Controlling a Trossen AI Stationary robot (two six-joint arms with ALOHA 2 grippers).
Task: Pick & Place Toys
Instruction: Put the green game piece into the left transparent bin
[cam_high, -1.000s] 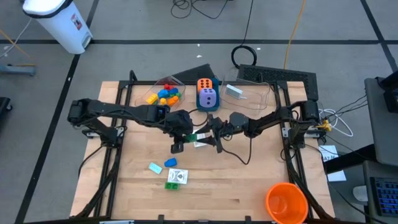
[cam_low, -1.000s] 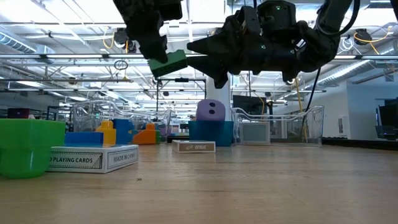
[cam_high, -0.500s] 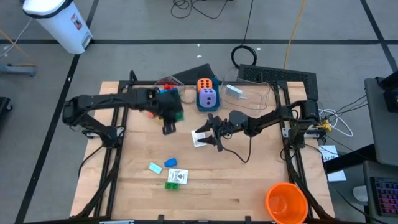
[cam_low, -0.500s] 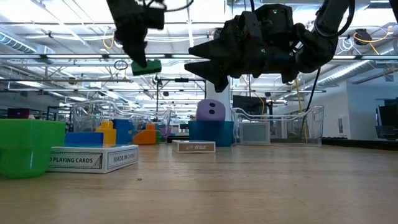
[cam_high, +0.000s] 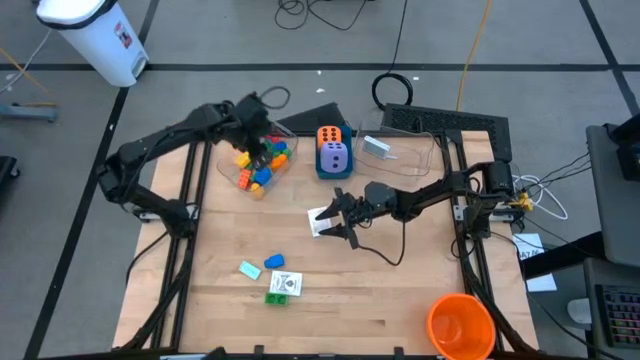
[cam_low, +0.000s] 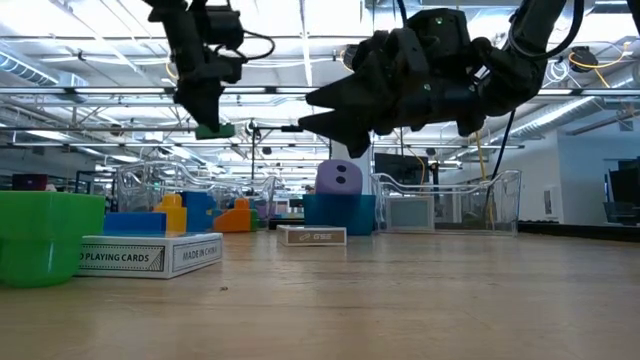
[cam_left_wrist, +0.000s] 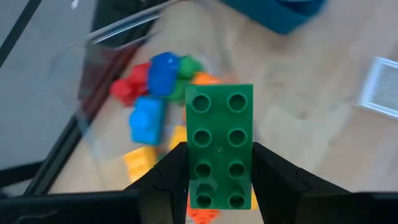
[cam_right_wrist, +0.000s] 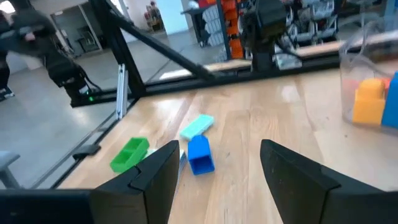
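As viewed from the near edge of the tabletop (cam_high: 400, 300) outward:

- Near right corner: big orange cup (cam_high: 460, 325), upright, well apart from all else.
- Near, left of centre: loose green brick (cam_high: 277, 298), lying against or just beside a white playing-card pack (cam_high: 286, 284). Just beyond, a dark blue brick (cam_high: 274, 261) and a light blue brick (cam_high: 249, 269), side by side, flat on the wood.
- Mid tabletop: right gripper (cam_right_wrist: 217, 180), raised off the surface, fingers (cam_right_wrist: 155, 180) standing well apart with nothing between. Small white card packet (cam_high: 321, 220) lying by its tip in the high view; contact not discernible.
- Far left: left gripper (cam_left_wrist: 219, 168), lifted above the clear tub (cam_left_wrist: 106, 36) and clamped on the held green brick (cam_left_wrist: 219, 124). Brick pinched at one end, studs facing the wrist camera, clear of the tub's contents. Beneath it, tub bricks (cam_left_wrist: 148, 118) in a loose heap: blue, red, yellow, orange, green.
- Far centre: blue box (cam_low: 340, 212), carrying the purple die (cam_high: 336, 157), with the orange die (cam_high: 330, 136) directly behind.
- Far right: second clear tub (cam_high: 415, 150), holding a white card (cam_high: 375, 147) near its left wall.
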